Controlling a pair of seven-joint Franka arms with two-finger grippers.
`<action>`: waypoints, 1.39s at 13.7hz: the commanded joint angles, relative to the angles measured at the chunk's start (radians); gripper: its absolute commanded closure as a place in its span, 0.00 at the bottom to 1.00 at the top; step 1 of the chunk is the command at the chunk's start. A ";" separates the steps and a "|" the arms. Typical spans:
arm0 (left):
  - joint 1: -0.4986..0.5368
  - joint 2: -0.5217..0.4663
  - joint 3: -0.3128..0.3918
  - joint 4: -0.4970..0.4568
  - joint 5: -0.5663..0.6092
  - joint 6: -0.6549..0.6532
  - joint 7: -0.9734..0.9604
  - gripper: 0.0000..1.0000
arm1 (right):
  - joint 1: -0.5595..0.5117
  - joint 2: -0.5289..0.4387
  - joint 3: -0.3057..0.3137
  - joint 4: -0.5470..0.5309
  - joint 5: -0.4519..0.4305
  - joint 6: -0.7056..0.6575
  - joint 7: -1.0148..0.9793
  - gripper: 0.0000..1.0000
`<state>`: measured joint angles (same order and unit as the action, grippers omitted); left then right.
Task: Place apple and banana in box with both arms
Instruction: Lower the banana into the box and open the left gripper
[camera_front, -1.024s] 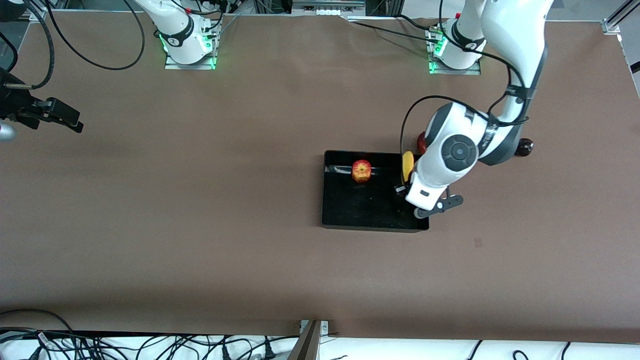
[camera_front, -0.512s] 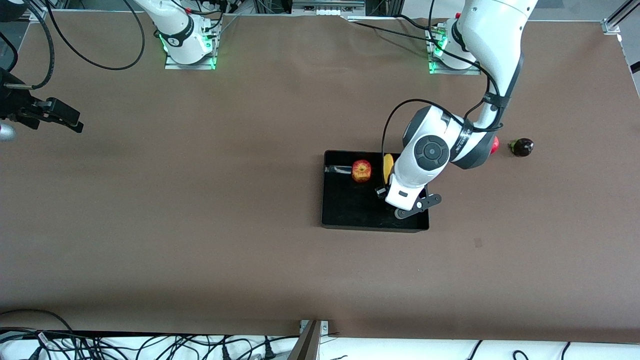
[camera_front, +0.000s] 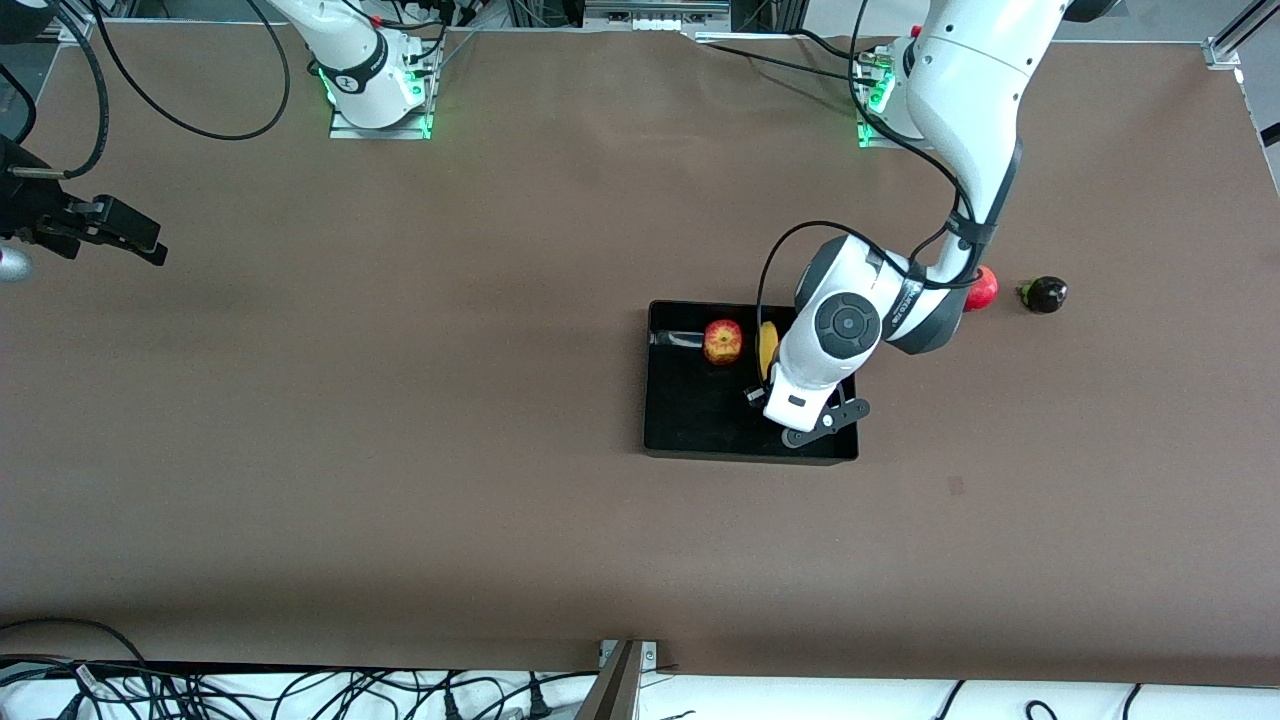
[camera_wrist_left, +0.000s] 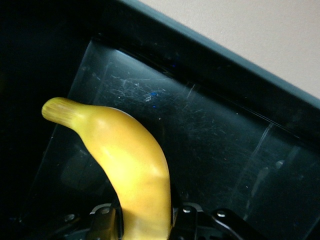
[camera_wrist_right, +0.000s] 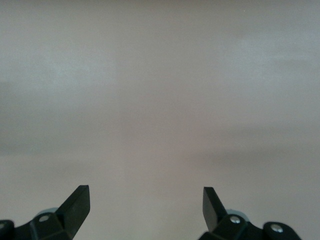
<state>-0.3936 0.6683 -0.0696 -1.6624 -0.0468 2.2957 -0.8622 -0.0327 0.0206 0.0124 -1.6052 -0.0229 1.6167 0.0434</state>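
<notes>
Shallow rectangular black plastic box (camera_front: 700, 420) on the brown table (camera_front: 400, 450), toward the left arm's end. Over its interior, the left arm's black two-finger gripper (camera_wrist_left: 142, 225), fingers (camera_wrist_left: 102, 222) clamped on the long curved yellow banana (camera_wrist_left: 130, 170), which hangs above the glossy tray floor. Small round red apple with yellowish streaks (camera_front: 722, 342) in the box, by the wall farther from the camera, beside the banana. Farther still, outside the box, a red round fruit (camera_front: 983, 288) and a dark round fruit (camera_front: 1044, 293). The right arm's gripper (camera_wrist_right: 145, 205) waits over bare table at its own end, fingers spread wide, holding nothing.
</notes>
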 joint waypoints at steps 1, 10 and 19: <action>-0.007 0.031 0.005 0.030 -0.001 0.019 -0.014 1.00 | -0.001 0.010 0.000 0.024 0.014 -0.017 0.012 0.00; -0.001 0.082 0.007 0.026 0.028 0.053 -0.014 1.00 | -0.001 0.012 0.000 0.024 0.014 -0.017 0.007 0.00; 0.001 0.074 0.005 0.032 0.028 0.041 -0.012 0.00 | -0.001 0.012 0.000 0.024 0.014 -0.017 0.006 0.00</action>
<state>-0.3921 0.7372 -0.0653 -1.6552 -0.0401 2.3427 -0.8617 -0.0327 0.0209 0.0124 -1.6052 -0.0229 1.6167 0.0434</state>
